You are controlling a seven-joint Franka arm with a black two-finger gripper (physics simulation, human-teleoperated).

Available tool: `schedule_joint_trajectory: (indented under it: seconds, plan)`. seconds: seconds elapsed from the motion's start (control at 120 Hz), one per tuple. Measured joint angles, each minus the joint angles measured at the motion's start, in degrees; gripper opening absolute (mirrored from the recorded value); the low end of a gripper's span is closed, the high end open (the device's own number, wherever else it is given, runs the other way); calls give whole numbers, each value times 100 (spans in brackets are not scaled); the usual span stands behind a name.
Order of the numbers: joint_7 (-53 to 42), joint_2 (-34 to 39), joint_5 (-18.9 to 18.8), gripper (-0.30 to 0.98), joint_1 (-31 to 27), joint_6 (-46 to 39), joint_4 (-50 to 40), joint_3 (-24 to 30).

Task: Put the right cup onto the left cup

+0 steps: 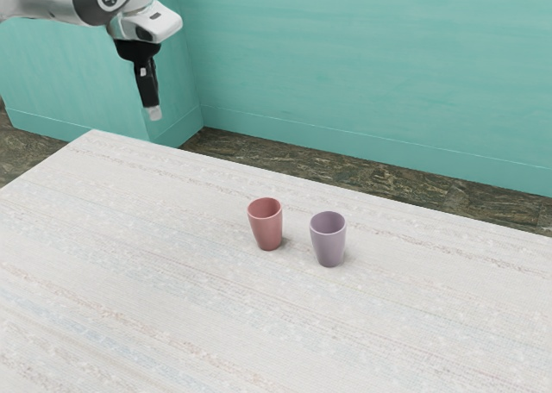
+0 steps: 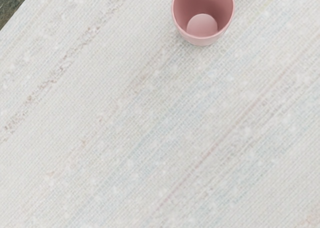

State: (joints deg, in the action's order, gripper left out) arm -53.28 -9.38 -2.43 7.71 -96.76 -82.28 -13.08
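Note:
My gripper point(image 1: 154, 112) hangs high at the exterior view's upper left, well above the table and apart from both cups; whether it is open or shut cannot be told. A pink cup point(image 1: 269, 230) stands upright on the table, its mouth up. Beside it, toward the exterior view's right, a purple cup point(image 1: 329, 245) also stands upright with a small gap between them. Looking down from my hand, the wrist view shows the pink cup point(image 2: 202, 25) from above, with nothing inside it.
Both cups rest on a pale, striped table point(image 1: 172, 281). Its far edge runs in front of a dark floor point(image 1: 371, 171) and a teal wall point(image 1: 362, 65). A corner of floor point(image 2: 10, 3) shows past the table's edge in the wrist view.

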Motion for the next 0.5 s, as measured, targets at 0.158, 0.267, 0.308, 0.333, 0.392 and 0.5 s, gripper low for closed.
schedule_joint_trajectory:
  seconds: [0.158, 0.267, 0.308, 0.333, 0.392, 0.5]
  plan:
    - [-108, -416, 30, 69, 498, -64, 141, -48]
    - [-164, -789, 28, 69, 948, -174, 313, -85]
    - [-179, -916, 37, 68, 1029, -222, 342, -70]
    - [-187, -997, 42, 68, 1056, -265, 357, -48]
    - [-207, -1330, 61, 68, 1103, -356, 633, -19]
    - [-248, -2044, 117, 69, 1249, -469, 1266, 9]
